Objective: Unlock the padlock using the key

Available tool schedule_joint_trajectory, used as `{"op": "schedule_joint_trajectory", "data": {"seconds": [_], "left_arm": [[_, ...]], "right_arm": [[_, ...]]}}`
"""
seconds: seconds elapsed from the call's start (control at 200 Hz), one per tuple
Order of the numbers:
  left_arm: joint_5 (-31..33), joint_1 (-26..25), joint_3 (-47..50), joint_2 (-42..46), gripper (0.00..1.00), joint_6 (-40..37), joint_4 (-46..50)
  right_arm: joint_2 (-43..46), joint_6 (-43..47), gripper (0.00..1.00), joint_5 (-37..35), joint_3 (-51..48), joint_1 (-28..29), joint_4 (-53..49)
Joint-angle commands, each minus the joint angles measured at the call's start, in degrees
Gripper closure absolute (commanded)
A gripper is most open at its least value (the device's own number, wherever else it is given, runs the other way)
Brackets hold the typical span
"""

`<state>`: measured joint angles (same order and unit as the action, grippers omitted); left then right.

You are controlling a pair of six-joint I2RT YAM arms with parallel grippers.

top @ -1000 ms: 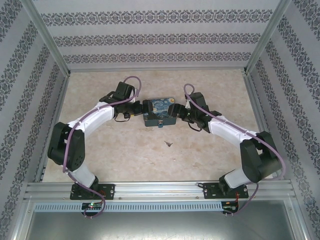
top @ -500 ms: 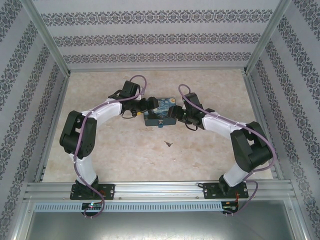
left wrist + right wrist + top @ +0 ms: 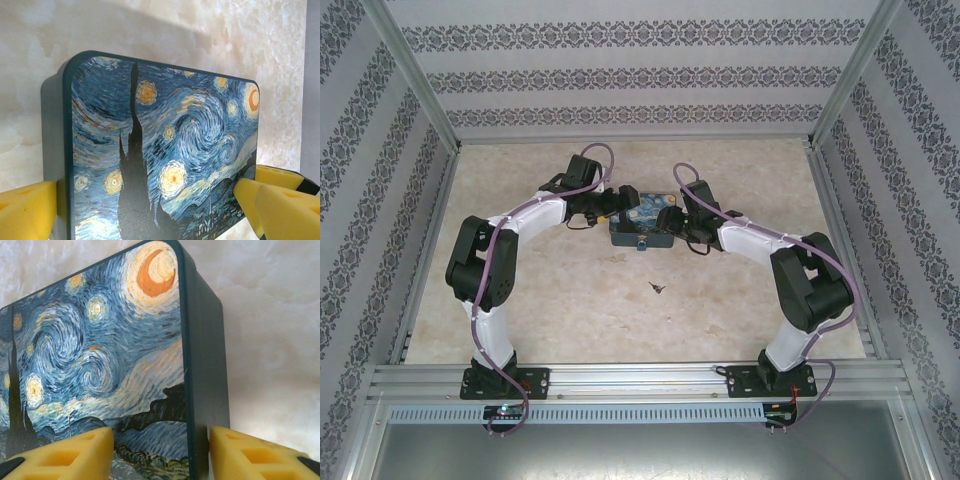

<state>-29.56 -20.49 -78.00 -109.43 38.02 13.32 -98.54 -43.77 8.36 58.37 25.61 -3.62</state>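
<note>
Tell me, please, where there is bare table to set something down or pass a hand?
Bare: the far strip of table between the painted tin and the back wall; the near-left patch between the left arm and the key; the near-right patch between key and right arm. Crowded: around the tin, where left hand, right hand and padlock cluster.

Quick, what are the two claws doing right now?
Left gripper: open, astride the blue night-sky-painted rectangular tin.
Right gripper: straddles it; grip cannot be told.
</note>
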Motion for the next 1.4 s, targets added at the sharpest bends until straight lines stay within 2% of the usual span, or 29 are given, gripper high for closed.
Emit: {"op": "schedule_joint_trajectory", "data": {"seconds": [0.0,0.095,0.185,0.345,0.425,0.635,0.864,0.999,1.229,1.399], "left_arm": [[-2.7,-0.01,1.41,0.99,0.0,1.71,-4.3],[-2.45,-0.06,2.36,1.41,0.0,1.94,-4.55],[-1.78,-0.07,2.76,1.58,0.0,1.98,-4.54],[0.84,0.34,2.25,2.33,0.0,1.31,-3.66],[2.19,1.09,1.65,3.1,0.0,0.83,-2.73],[3.14,3.75,2.65,7.91,0.0,-0.22,-1.61],[4.88,3.92,9.99,17.11,0.0,-0.32,-1.17],[7.33,3.96,16.28,23.19,0.0,0.6,-1.03],[12.55,4.01,24.41,33.44,0.01,1.69,1.91],[15.62,4.24,27.2,39.19,0.01,2.5,4.61]], "right_arm": [[-1.51,-1.14,0.48,-0.58,1.99,-0.2,0.33],[-1.49,-1.07,0.48,-0.41,2.27,-0.5,0.19],[-0.76,-0.66,0.43,-0.3,2.2,-0.86,0.04],[3.46,1.1,0.23,0.19,1.22,-1.98,-0.6],[7.11,1.54,0.17,0.07,-0.28,-2.55,-0.94],[16.66,3.37,0.14,-0.24,-5.06,-1.99,-4.06],[22.41,7.88,0.12,-3.89,-9.82,4.36,-8.73],[21.81,9.8,0.02,-9.35,-10.19,9.39,-12.53],[19.53,10.1,0.02,-15.95,-9.39,16.0,-15.61],[19.53,7.85,0.02,-21.61,-8.89,17.7,-18.39]]}}
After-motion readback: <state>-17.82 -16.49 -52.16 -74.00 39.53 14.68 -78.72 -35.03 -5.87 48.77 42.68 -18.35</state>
